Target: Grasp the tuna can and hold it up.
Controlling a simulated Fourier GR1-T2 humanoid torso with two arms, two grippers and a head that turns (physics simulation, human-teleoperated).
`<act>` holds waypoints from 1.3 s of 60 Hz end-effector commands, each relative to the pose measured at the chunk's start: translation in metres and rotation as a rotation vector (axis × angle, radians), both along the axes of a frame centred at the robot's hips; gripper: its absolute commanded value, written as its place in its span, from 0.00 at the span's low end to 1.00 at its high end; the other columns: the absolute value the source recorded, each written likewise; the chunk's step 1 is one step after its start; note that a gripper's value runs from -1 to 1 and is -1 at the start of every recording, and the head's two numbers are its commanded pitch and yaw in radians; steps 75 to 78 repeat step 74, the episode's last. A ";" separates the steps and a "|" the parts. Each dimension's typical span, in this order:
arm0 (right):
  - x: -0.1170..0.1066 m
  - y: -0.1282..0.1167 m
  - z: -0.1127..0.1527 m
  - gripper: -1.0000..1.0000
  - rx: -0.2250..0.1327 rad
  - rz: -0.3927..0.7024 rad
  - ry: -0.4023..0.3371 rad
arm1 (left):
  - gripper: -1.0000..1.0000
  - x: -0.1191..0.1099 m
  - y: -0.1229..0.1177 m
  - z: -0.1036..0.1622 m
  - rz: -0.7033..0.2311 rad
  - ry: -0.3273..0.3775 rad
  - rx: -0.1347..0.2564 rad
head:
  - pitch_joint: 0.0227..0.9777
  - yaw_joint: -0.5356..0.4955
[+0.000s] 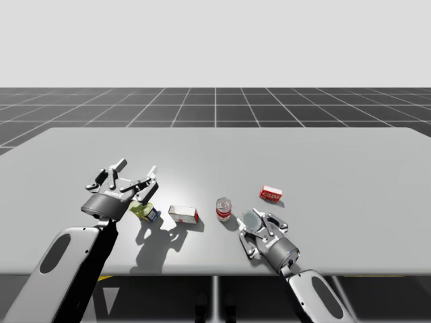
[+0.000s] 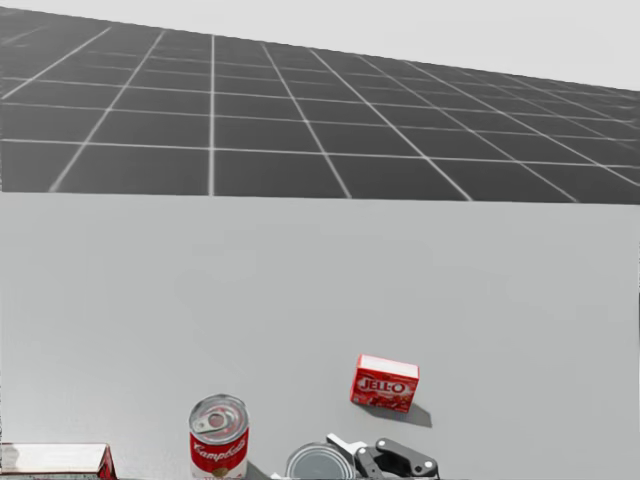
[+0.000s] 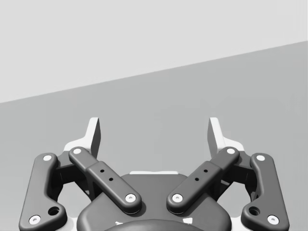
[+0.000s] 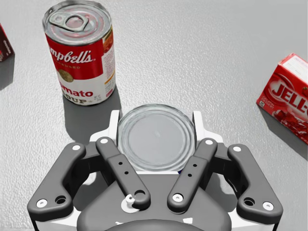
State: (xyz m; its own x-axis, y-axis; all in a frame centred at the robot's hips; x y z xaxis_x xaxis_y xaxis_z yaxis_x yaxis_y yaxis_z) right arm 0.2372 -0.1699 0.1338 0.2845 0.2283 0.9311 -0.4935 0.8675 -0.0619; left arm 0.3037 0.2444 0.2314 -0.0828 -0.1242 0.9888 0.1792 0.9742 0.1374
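**Right gripper closes on the tuna can, left gripper waits wide**

And here we are at the near edge of the table (image 1: 316, 155); the tuna can (image 4: 156, 137), low and silver with a plain flat lid, sits squarely in my right gripper (image 4: 156, 124); its two fingers (image 4: 113, 127) flank the can and press its rim from opposite sides, so the grip is clamped on it. Whether the can is off the table yet, I cannot tell; in the high view it sits low, close to the surface, just ahead of my right wrist.

Ahead of the right gripper and off to one side stands a tall red-and-white can (image 4: 79, 53), upright, pull-tab on top, near the tuna can but apart from it; on the other side lies a small red box (image 4: 288, 98), further off; a white-and-red box (image 1: 183, 214) lies flat beyond the tall can, between the two arms.

Over on the other side, my left gripper (image 1: 138, 173) hangs raised above the table, its fingers spread wide with nothing between them; the left wrist view looks past them at bare grey tabletop. Just below it in the high view sits a green-and-blue packet (image 1: 144, 212), beside the white-and-red box.
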 end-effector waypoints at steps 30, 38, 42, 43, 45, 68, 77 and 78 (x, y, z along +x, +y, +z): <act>0.007 -0.006 0.017 1.00 0.004 -0.143 -0.078 | 0.00 0.000 0.002 -0.001 0.008 -0.001 -0.003 | 0.44 0.29; 0.010 -0.006 0.045 1.00 0.023 -0.153 -0.172 | 0.00 0.000 0.003 -0.001 0.010 -0.003 -0.002 | 0.44 0.29; 0.010 -0.008 0.057 1.00 0.027 -0.161 -0.219 | 0.00 0.000 0.003 -0.001 0.010 -0.004 -0.001 | 0.44 0.29; 0.010 -0.008 0.063 1.00 0.031 -0.162 -0.236 | 0.00 0.001 0.003 -0.001 0.011 -0.005 0.000 | 0.44 0.29; 0.010 -0.009 0.069 1.00 0.039 -0.161 -0.252 | 0.00 0.001 0.003 -0.001 0.011 -0.005 0.001 | 0.44 0.29; -0.007 -0.007 0.161 1.00 0.077 -0.168 -0.524 | 0.00 0.001 0.002 0.000 0.015 -0.008 0.003 | 0.44 0.28; -0.015 -0.006 0.177 1.00 0.074 -0.171 -0.593 | 0.00 0.001 0.003 0.000 0.017 -0.010 0.002 | 0.44 0.28; -0.015 -0.006 0.177 1.00 0.074 -0.171 -0.593 | 0.00 0.001 0.003 0.000 0.017 -0.010 0.002 | 0.44 0.28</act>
